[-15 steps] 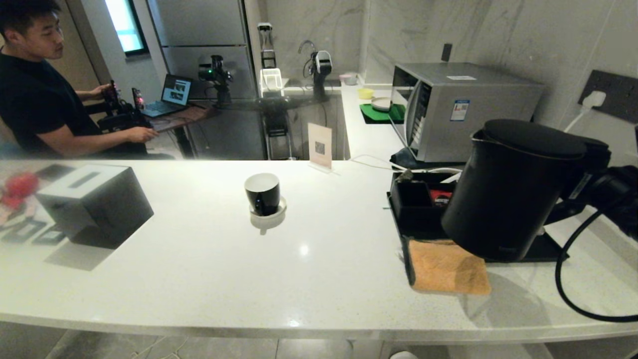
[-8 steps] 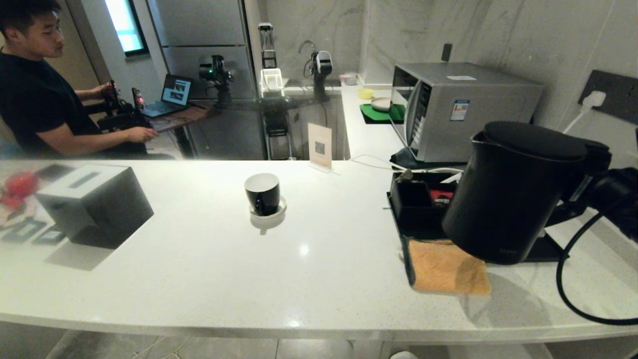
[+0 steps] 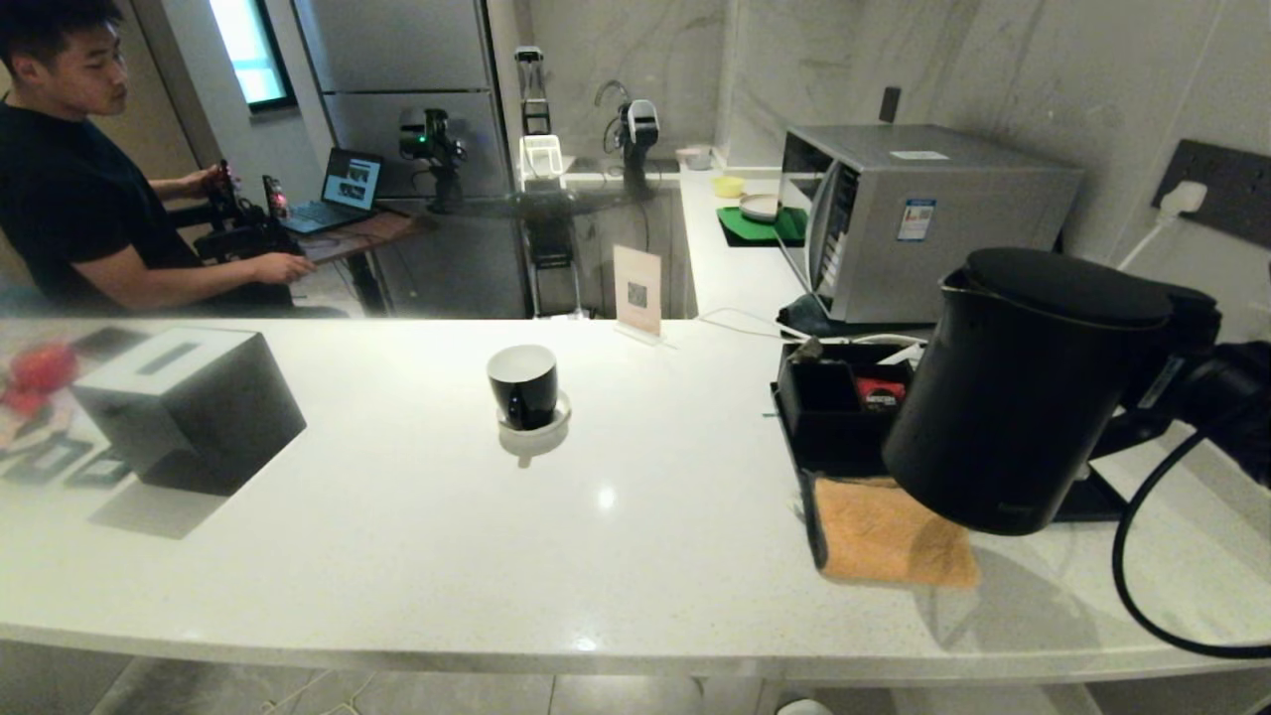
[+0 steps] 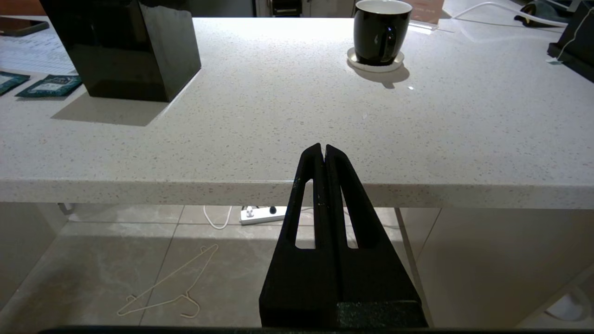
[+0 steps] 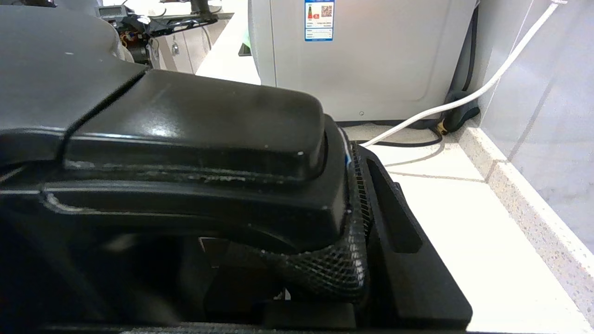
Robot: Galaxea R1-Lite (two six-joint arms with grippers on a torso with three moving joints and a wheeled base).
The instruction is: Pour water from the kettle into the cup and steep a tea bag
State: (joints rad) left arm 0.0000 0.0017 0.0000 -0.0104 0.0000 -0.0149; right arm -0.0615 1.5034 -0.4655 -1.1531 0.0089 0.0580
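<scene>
The matte black kettle (image 3: 1023, 387) hangs tilted above the black tray at the counter's right end, spout toward the cup. My right gripper (image 3: 1182, 372) is shut on its handle (image 5: 195, 134); one finger (image 5: 394, 218) presses the handle's side. The black cup (image 3: 523, 385) stands upright on its white saucer (image 3: 536, 429) mid-counter, also showing in the left wrist view (image 4: 381, 30). The tea bag (image 3: 808, 350) rests on the organiser's corner, its string (image 4: 567, 41) hanging down. No water shows. My left gripper (image 4: 323, 147) is shut and empty, parked before the counter's near edge.
A black tissue box (image 3: 189, 402) stands at the left with teal sachets (image 4: 48, 86) beside it. A black organiser (image 3: 829, 407) and an orange cloth (image 3: 889, 531) lie under the kettle. A microwave (image 3: 923, 214), a sign card (image 3: 637, 291) and a person (image 3: 70, 199) are behind.
The kettle in my right gripper has edged slightly lower in the head view. The cup and my left gripper have not moved.
</scene>
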